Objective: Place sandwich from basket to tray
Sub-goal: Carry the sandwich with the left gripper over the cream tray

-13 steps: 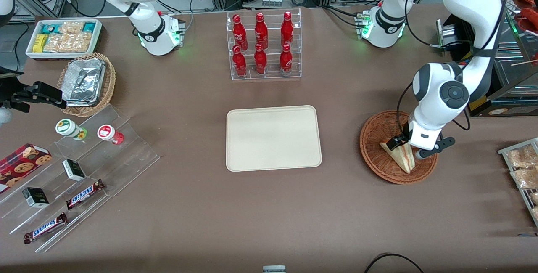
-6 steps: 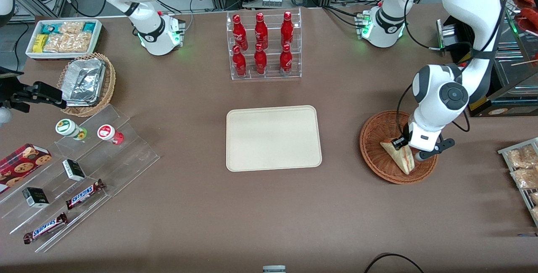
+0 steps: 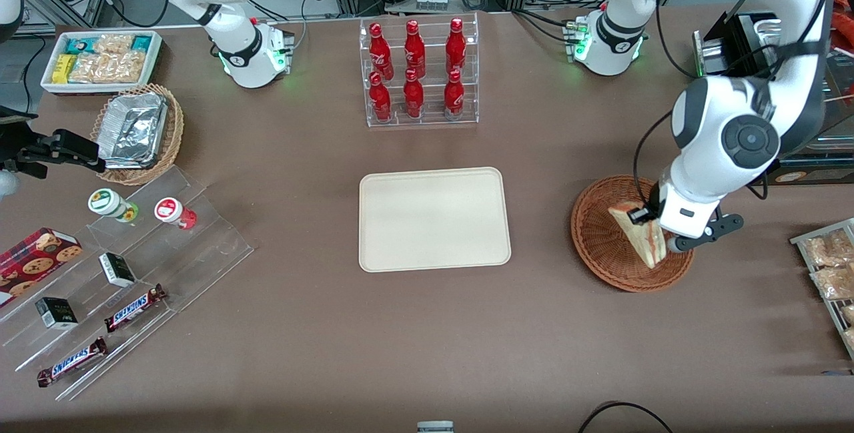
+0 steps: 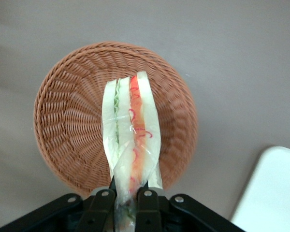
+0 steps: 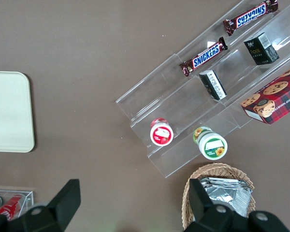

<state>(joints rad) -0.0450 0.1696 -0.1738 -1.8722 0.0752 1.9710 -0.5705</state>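
Left wrist view: the end effector [image 4: 124, 195] pinches a plastic-wrapped triangular sandwich [image 4: 130, 137] by one end, lifted above the round reddish-brown woven basket [image 4: 63, 116], with the flat cream tray [image 3: 434, 219] lying apart on the brown surface [image 3: 427, 326].

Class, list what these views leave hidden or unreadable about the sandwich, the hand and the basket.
- Sandwich: its gripped corner is hidden between the fingers in the left wrist view.
- Hand: front view, mostly covered by the arm's own wrist.
- Basket: front view, the part toward the working arm's end is covered by the sandwich and arm.
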